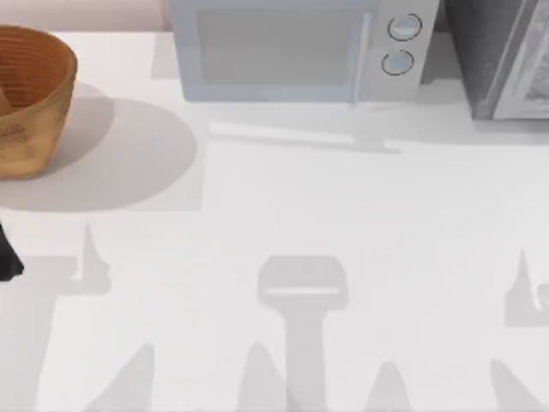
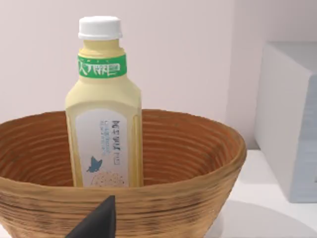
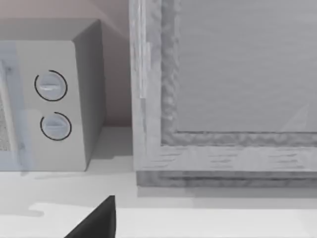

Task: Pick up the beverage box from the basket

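The basket (image 2: 163, 198) is a round orange-brown wicker bowl with ribbed rings inside; in the top view the basket (image 1: 34, 103) stands at the table's far left. Upright inside it is the beverage box (image 2: 104, 134), which looks like a tall pale yellow bottle with a white cap and a green neck band. A dark part of my left gripper (image 2: 99, 220) pokes in just before the basket's near wall, below the beverage. A dark part of my right gripper (image 3: 99, 218) hangs over the table in front of the grey cabinet.
A white microwave (image 1: 296, 47) with two round knobs stands at the back middle. A grey framed cabinet (image 1: 506, 60) fills the back right corner. The white table (image 1: 283, 206) lies open in front of them, crossed by arm shadows.
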Tool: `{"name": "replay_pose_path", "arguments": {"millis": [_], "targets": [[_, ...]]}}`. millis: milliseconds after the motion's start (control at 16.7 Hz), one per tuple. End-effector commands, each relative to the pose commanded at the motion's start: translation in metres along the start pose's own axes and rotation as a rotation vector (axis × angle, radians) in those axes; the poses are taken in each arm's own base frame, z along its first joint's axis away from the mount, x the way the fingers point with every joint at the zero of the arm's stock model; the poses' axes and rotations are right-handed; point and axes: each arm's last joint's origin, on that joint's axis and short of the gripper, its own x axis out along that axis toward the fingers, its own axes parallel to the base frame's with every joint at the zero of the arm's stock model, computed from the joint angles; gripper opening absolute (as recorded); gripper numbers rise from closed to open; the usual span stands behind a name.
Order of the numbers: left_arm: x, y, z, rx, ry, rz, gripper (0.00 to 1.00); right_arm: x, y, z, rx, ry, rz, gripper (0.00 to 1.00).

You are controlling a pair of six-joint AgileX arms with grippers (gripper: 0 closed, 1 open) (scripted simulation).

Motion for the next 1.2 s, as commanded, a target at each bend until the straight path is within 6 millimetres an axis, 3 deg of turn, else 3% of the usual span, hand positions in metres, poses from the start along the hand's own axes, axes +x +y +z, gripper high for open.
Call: {"name": "replay_pose_path", "arguments": {"millis": [300,540,900,1200], "targets": [[0.048,0.011,0.025,-0.002,-0.005,-0.004,1.0,0.0,0.0,0.0,0.0,0.0,0.0,1.0],[0.102,0.028,0.024,-0.003,-0.004,-0.006,1.0,0.0,0.0,0.0,0.0,0.0,0.0,1.0],[0.174,0.06,-0.018,-0.003,0.005,-0.008,1.0,0.0,0.0,0.0,0.0,0.0,0.0,1.0],[0.203,0.078,-0.059,-0.003,0.014,-0.009,1.0,0.0,0.0,0.0,0.0,0.0,0.0,1.0]]}}
